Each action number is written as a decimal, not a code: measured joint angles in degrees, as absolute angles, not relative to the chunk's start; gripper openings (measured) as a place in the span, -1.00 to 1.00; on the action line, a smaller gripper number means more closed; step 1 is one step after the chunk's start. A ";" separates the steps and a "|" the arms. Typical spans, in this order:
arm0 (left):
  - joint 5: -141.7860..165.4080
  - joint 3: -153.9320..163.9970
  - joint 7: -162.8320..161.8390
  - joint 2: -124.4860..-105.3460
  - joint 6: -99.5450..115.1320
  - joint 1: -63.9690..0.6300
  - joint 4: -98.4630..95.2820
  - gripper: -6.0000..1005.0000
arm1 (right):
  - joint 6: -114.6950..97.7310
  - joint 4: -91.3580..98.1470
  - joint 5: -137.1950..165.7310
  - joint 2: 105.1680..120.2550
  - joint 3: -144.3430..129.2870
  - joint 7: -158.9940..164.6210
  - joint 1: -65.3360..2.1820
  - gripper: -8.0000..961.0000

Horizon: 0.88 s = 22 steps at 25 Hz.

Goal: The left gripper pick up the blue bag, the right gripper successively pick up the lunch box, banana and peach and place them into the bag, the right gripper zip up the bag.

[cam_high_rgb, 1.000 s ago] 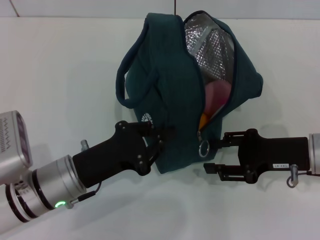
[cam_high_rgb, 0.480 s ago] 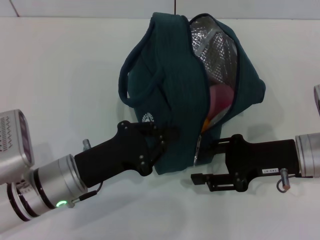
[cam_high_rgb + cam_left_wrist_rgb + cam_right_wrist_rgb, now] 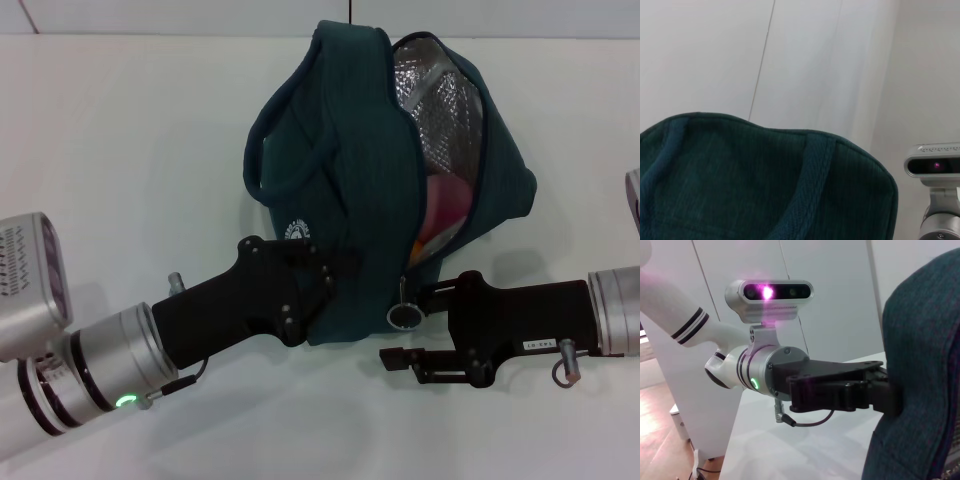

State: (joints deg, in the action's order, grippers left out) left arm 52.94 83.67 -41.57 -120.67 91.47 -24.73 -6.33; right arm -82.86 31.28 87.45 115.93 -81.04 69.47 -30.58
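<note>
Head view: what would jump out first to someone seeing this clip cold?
The blue bag dominates the middle of the white table, its top gaping to show silver lining and something pink inside. The left gripper clamps the bag's near edge from the left. The right gripper sits at the zipper's ring pull from the right.

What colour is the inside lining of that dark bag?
Shiny silver, with a quilted foil look; the lining of the dark teal fabric bag shows best in the head view.
</note>
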 joint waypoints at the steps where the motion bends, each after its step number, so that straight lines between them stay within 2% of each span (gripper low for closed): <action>1: 52.89 83.67 -41.57 -120.67 91.43 -24.75 -6.33 -0.85 | -82.86 31.28 87.44 115.92 -81.04 69.42 -30.58 0.07; 10: 52.60 83.67 -41.58 -120.68 91.23 -24.78 -6.32 -0.86 | -82.59 31.27 87.45 115.53 -80.55 69.36 -30.55 0.00; 16: 52.58 83.55 -41.58 -120.68 91.22 -24.85 -6.32 -0.86 | -82.29 31.63 87.47 115.41 -80.49 67.82 -30.62 -0.43; 18: 52.58 83.55 -41.58 -120.68 91.22 -24.86 -6.32 -0.86 | -82.28 31.83 87.48 115.41 -80.07 67.50 -30.60 -0.81; 22: 52.55 83.59 -41.57 -120.67 91.22 -24.87 -6.33 -0.86 | -82.53 31.81 87.50 115.41 -76.64 65.44 -29.94 -0.86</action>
